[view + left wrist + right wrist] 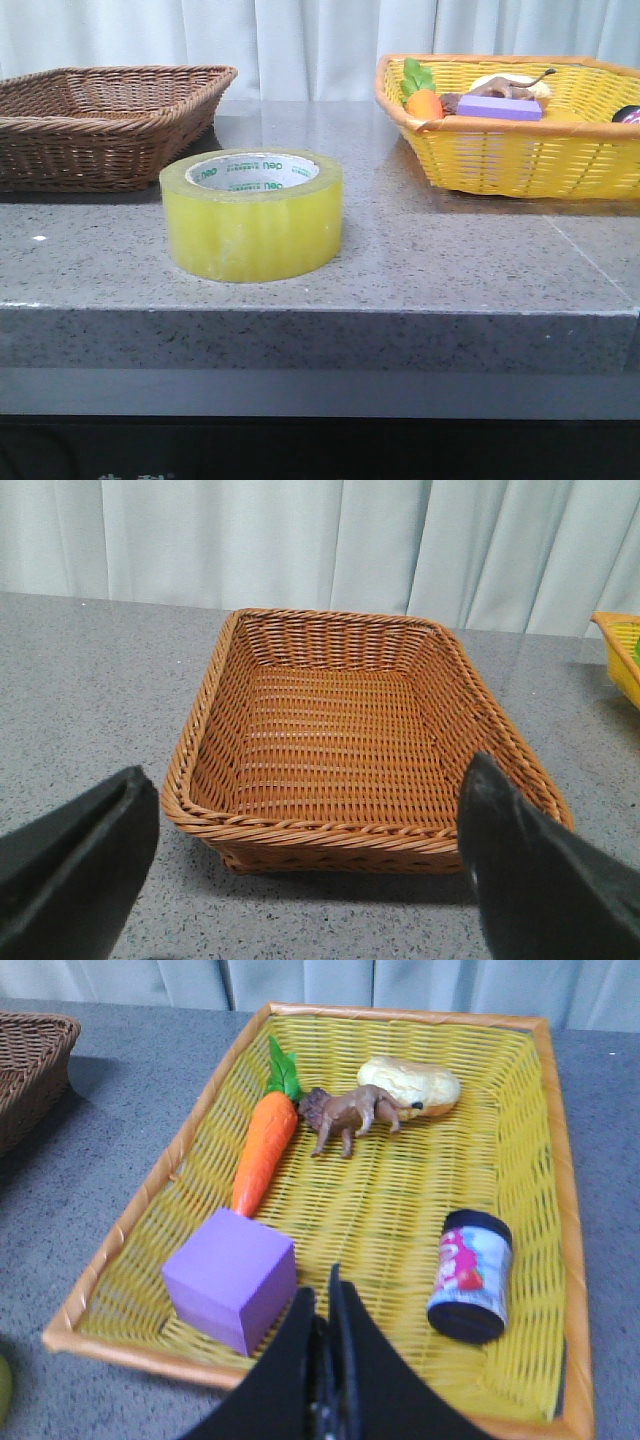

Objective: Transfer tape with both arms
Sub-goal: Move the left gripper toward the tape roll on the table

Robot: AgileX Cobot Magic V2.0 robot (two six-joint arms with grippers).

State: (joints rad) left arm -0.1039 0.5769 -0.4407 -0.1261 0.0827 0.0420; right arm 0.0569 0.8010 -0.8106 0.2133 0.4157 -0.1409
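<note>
A grey speckled surface (pixel 480 260) is backed by pale curtains. The tape (pixel 252 215) is seen standing flat at centre frame in the front view, core axis upright, between the brown basket (pixel 100 120) at upper left and the yellow basket (pixel 520 140) at upper right. The left gripper (pixel 300 860) is spread wide before the brown basket, nothing held; the right gripper (pixel 328 1360) is pressed closed on nothing above the yellow basket. The tape is touched by neither; which arm is nearer cannot be judged.
</note>
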